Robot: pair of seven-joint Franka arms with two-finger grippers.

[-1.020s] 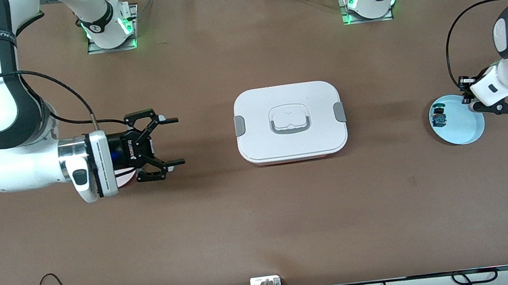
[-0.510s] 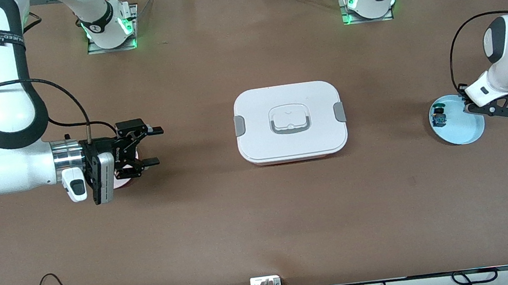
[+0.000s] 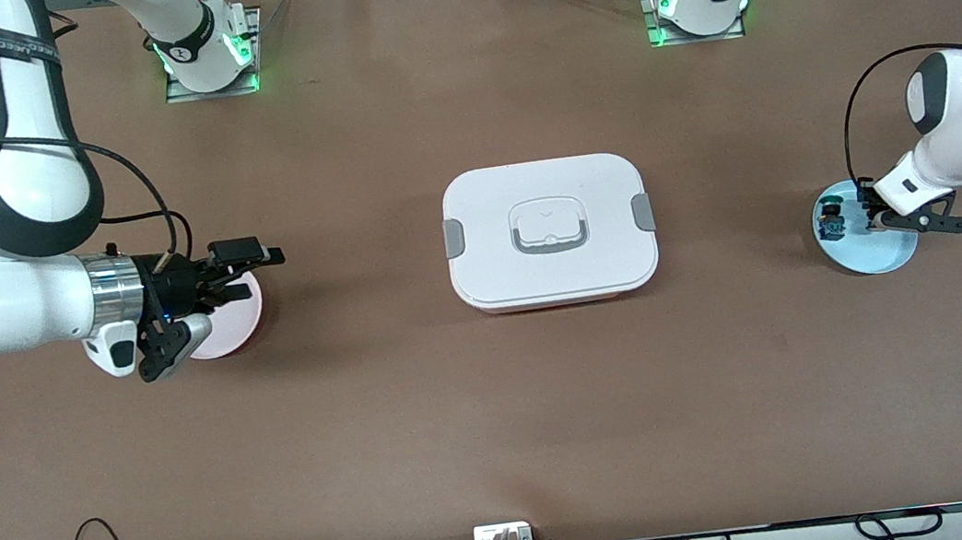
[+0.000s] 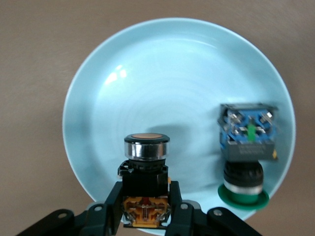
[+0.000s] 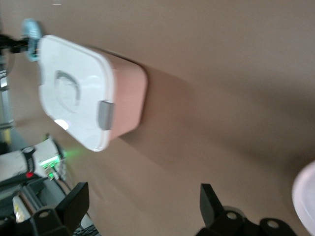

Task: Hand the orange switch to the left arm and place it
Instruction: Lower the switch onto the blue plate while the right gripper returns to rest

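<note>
Brown tabletop, with the box (image 3: 549,230) at its middle. At the left arm's end, my left gripper (image 4: 145,215) is clamped on the orange switch (image 4: 145,181) over the blue plate (image 4: 162,83); I judge the placing step. My right gripper (image 3: 258,271) hangs open over the pink plate (image 3: 242,325). Next I must release the switch on the blue plate.
</note>
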